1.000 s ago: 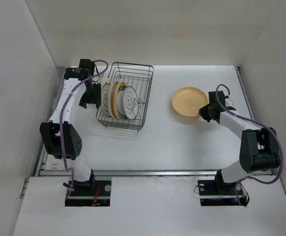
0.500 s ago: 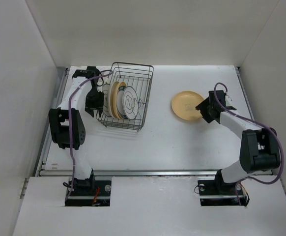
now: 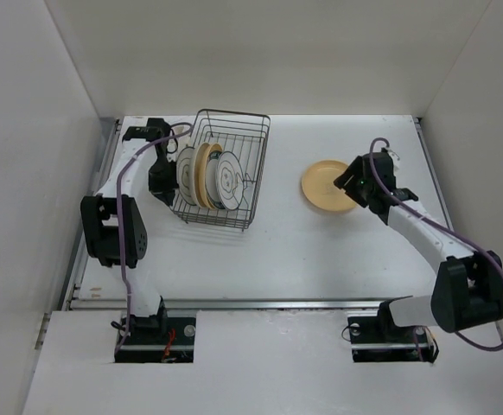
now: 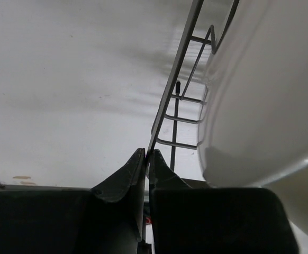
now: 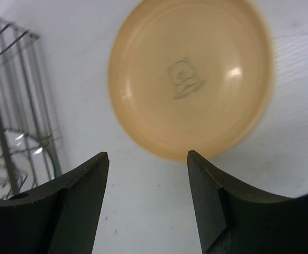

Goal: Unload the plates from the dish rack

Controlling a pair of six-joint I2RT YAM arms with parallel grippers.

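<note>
rack (image 3: 221, 169) sits far left on the desk (image 3: 321, 251), remaining plates (image 3: 206, 175) upright in it. tan plate (image 3: 329, 184) lies flat on the right side. right pincer (image 5: 147, 156) just let it go, fingers apart above it: one unloaded. left pincer (image 4: 146, 153) just clamped on the rack's rim wire, we reckon to steady it.

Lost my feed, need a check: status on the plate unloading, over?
Left gripper jaws shut on dish rack side wire. Right gripper jaws open, off the tan plate flat on the table. Other plates upright in rack. Nothing seen in the way.
</note>
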